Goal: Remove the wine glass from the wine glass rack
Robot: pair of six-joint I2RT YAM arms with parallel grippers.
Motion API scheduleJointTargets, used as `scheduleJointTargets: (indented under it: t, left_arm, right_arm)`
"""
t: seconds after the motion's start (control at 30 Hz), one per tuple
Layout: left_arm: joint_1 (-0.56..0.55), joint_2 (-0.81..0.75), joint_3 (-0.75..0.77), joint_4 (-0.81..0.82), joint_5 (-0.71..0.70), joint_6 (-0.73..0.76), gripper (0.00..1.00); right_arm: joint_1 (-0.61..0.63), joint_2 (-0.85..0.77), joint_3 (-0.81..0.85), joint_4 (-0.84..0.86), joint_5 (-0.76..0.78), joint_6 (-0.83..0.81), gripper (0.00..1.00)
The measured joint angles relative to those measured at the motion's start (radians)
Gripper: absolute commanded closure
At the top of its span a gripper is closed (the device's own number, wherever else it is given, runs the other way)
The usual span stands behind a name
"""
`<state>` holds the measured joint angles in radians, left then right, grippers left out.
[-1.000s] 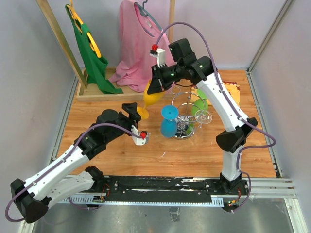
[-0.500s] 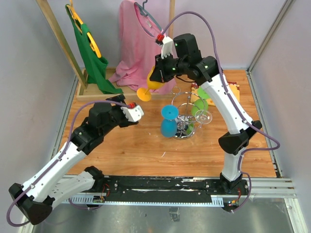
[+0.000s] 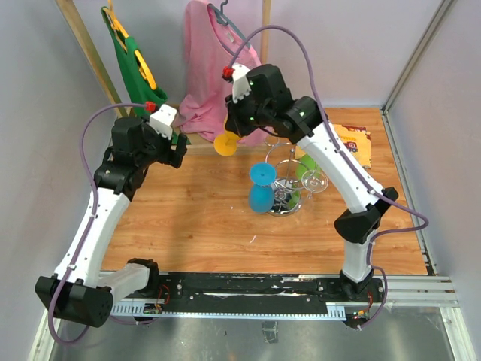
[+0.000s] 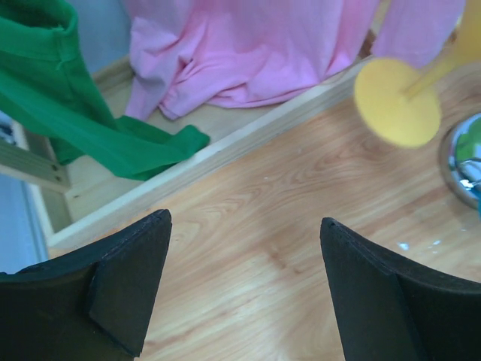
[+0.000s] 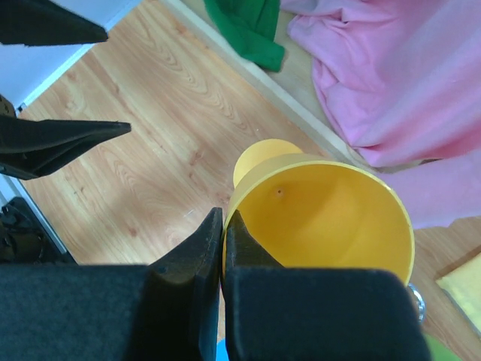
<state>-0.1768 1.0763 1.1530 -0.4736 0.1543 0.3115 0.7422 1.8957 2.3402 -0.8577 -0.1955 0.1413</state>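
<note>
My right gripper [image 3: 239, 124] is shut on the rim of a yellow wine glass [image 5: 323, 218] and holds it in the air, left of and above the wine glass rack [image 3: 289, 177]. The glass's round foot [image 3: 225, 143] points down-left; it also shows in the left wrist view [image 4: 397, 101]. The silver wire rack stands on the wooden table with a blue glass [image 3: 261, 188], a green glass [image 3: 310, 165] and a clear glass [image 3: 314, 182] on it. My left gripper [image 3: 176, 147] is open and empty, left of the yellow glass, above the table [image 4: 244, 226].
A wooden clothes frame stands at the back with a green garment [image 3: 143, 83] and a pink shirt [image 3: 210, 68] hanging over its base board [image 4: 248, 128]. A yellow-and-red cloth [image 3: 353, 143] lies right of the rack. The rack's chrome base [image 4: 466, 162] shows in the left wrist view.
My right gripper still holds the yellow glass and has moved it only a little. My left arm has swung up and back to the left, its gripper still open.
</note>
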Motion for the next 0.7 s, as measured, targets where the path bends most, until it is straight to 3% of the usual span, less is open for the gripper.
scheduleJointTargets:
  t: [0.3, 0.7]
  left_arm:
    - [0.0, 0.021, 0.027, -0.007, 0.068, -0.177, 0.14]
    - [0.002, -0.009, 0.024, -0.008, 0.047, -0.314, 0.15]
  right_arm:
    - [0.125, 0.03, -0.105, 0.015, 0.084, -0.037, 0.99]
    - [0.136, 0.108, -0.216, 0.104, 0.142, -0.032, 0.99]
